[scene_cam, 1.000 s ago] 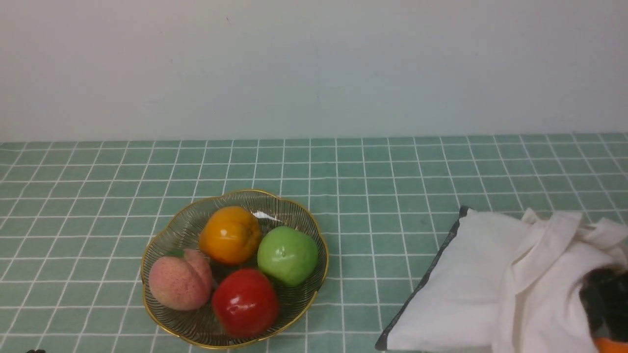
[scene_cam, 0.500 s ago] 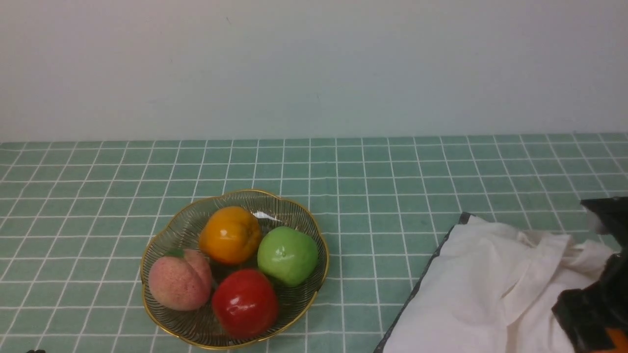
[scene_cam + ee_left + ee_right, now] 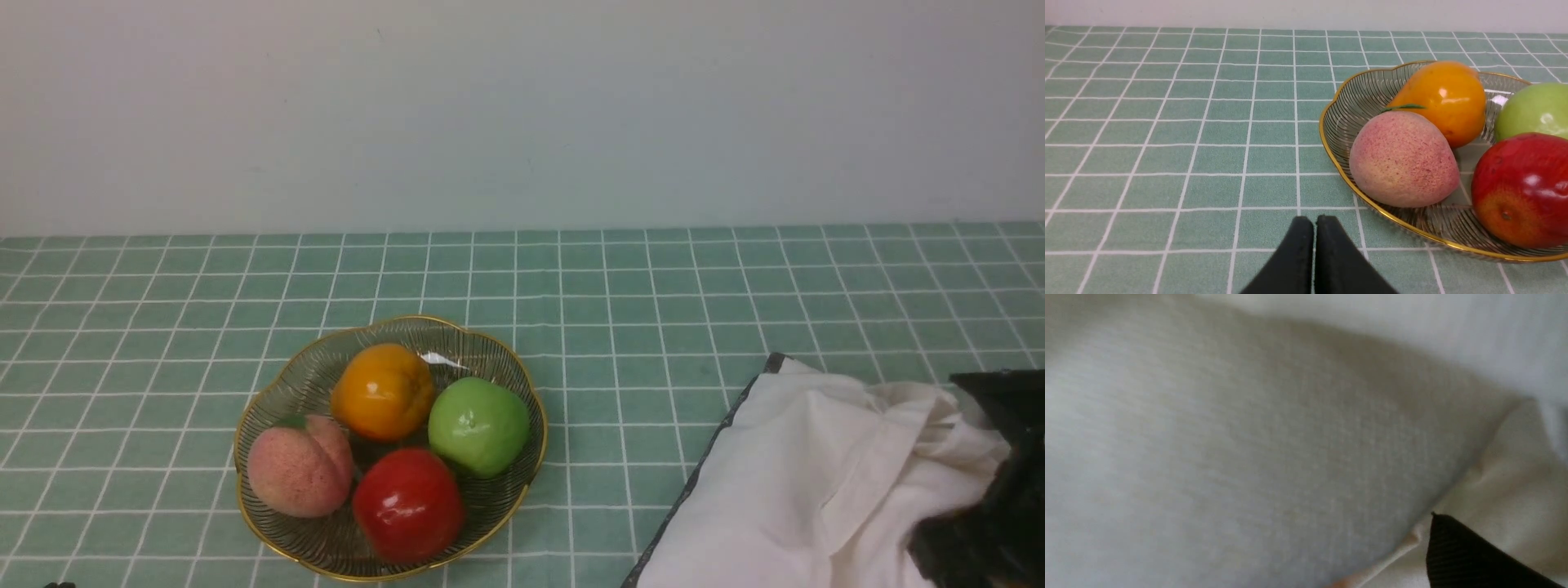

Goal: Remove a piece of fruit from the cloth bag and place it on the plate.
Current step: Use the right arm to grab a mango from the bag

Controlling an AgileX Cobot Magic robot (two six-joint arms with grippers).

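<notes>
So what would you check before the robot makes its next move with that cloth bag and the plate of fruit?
1. Fruit in the right gripper: cannot tell; the cloth bag hides it.
2. Right jaws open or shut: ok; they are open.
3. Cloth clear of that gripper: not ok; it bunches against it.
4. Room on the glass plate: ok; bare glass behind the peach.
5. Left gripper out of the way: ok; shut, beside the plate, apart from it.
</notes>
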